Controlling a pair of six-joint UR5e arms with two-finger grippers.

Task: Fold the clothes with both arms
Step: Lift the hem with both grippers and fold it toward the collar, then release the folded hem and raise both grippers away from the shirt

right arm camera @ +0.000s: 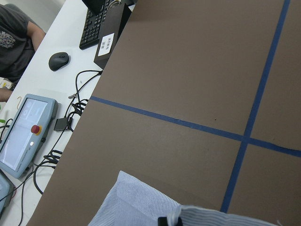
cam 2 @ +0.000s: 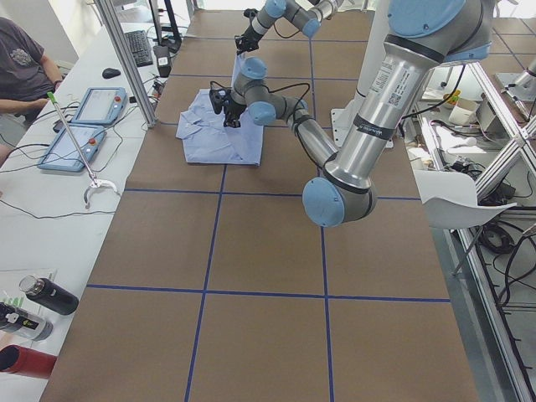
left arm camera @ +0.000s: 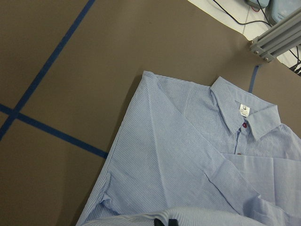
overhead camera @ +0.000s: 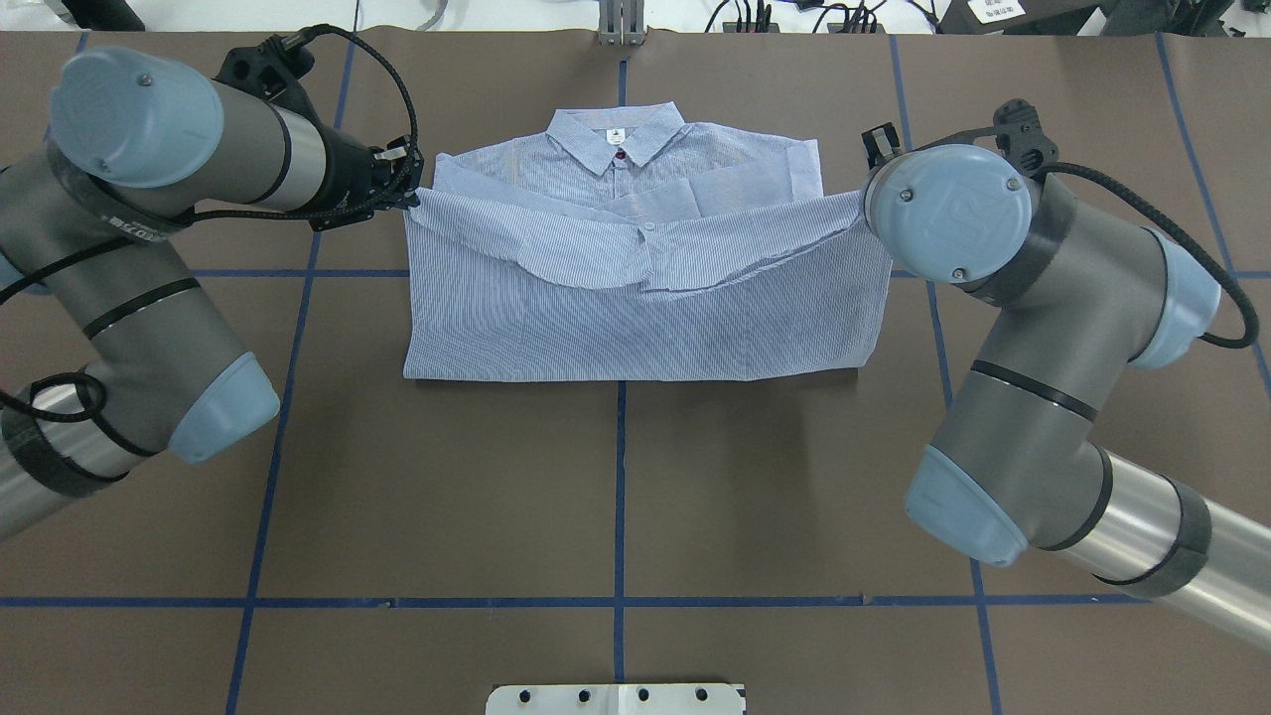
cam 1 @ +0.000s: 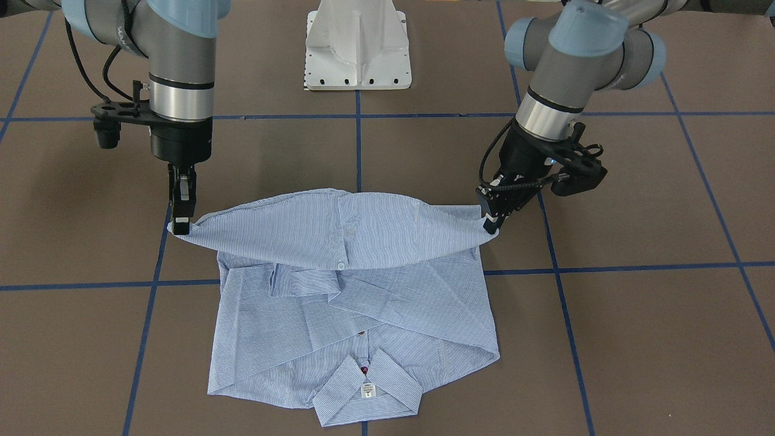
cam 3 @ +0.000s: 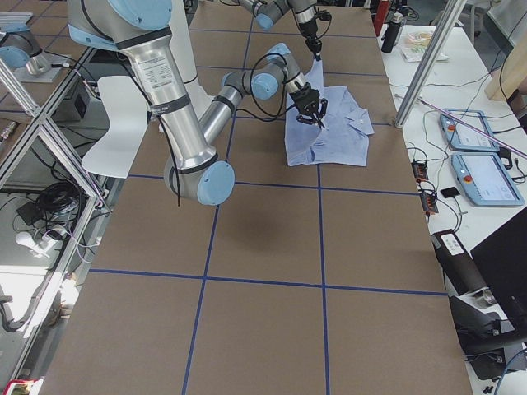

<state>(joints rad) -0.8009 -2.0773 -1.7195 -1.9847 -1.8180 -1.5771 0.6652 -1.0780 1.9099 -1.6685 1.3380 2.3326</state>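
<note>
A light blue-and-white striped shirt (cam 1: pixel 363 315) lies on a brown worktop (cam 1: pixel 636 339), midway along its width and close to the edge farthest from the robot. Its collar (cam 1: pixel 339 378) points toward that far edge, and a small white label (cam 1: pixel 367 390) shows at the neck. The sleeves are folded across the chest. The hem end (cam 1: pixel 339 242), on the robot's side, is raised off the worktop and drapes over the middle of the shirt as a sagging band.

The left gripper (cam 1: pixel 491 223) is pressed together on one corner of that raised hem, tilted inward. The right gripper (cam 1: pixel 180 225) points down at a slant and pinches the opposite corner. The cloth hangs between the two.

Blue tape lines (cam 1: pixel 605 267) cross the worktop in a grid. The robot's white base (cam 1: pixel 357 45) stands at the near edge
</note>
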